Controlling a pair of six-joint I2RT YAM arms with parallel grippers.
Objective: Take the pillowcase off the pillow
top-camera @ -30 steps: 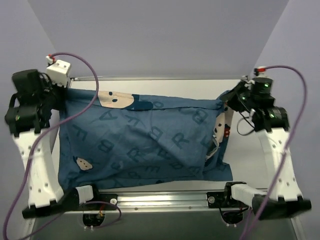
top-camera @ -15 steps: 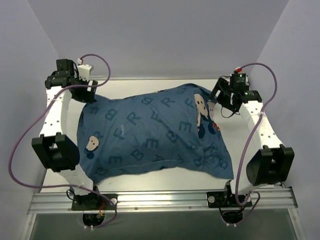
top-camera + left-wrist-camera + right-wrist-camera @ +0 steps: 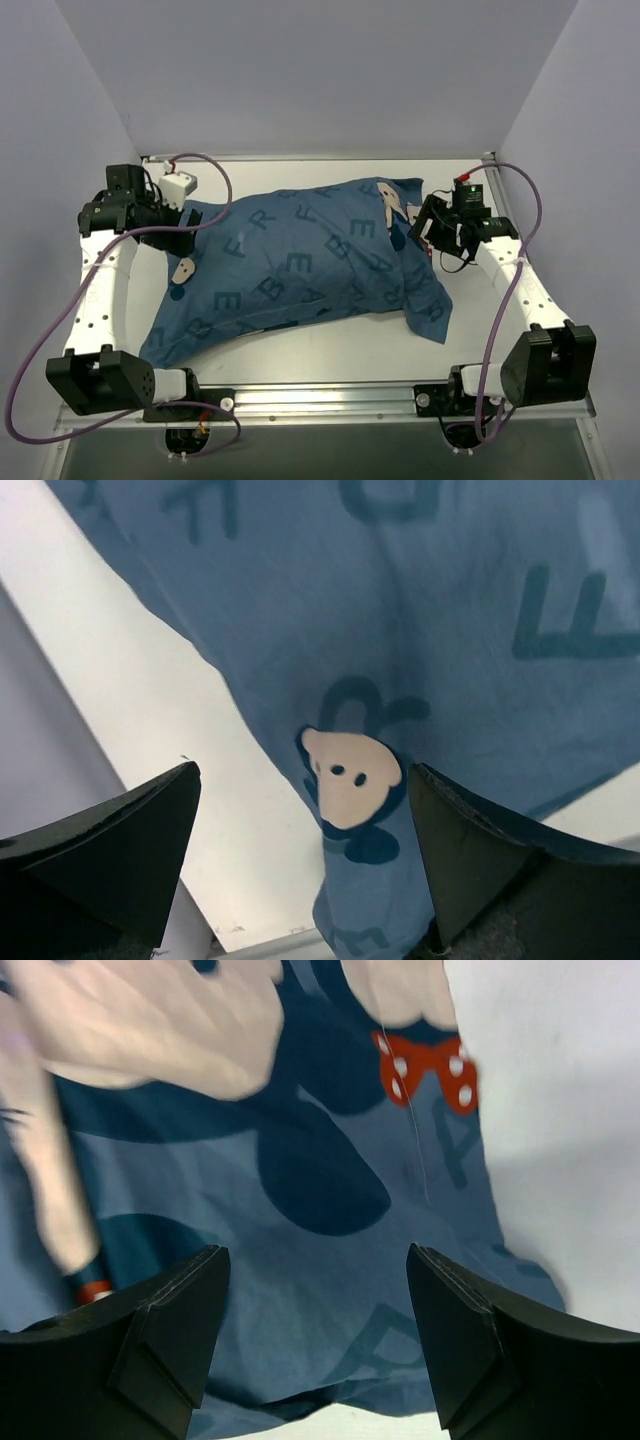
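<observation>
Change since earlier: the blue cover, stretched taut between both grippers a second ago, has been let go and has sunk into a mound, and both arms have come down toward its ends.
Pillowcase: large thin blue fabric cover printed with darker blue letters and cartoon mouse heads (image 3: 300,265). It lies on the table, slanting from the near-left corner to the far right, with a flat flap trailing at its near-right end.
Pillow: the plump white stuffed cushion is not seen directly. The swollen middle of the cover suggests it is probably still inside.
Left gripper: black two-finger gripper (image 3: 192,226) at the far-left edge of the pillowcase. Its fingers stand wide apart with nothing between them. In the left wrist view a mouse-head print (image 3: 350,790) shows in the gap, on cloth lying beyond the fingertips.
Right gripper: matching black gripper (image 3: 424,228) just beside the cover's far-right end, its fingers spread and gripping nothing. The right wrist view looks onto the cloth and a red dotted bow (image 3: 425,1070), with bare tabletop to one side.
Table: flat white tabletop (image 3: 330,345), bare along the near side of the cover.
Cables: purple cables (image 3: 222,190) loop off each wrist.
Rail: a grey metal rail (image 3: 330,398) runs along the near edge and carries both arm bases.
</observation>
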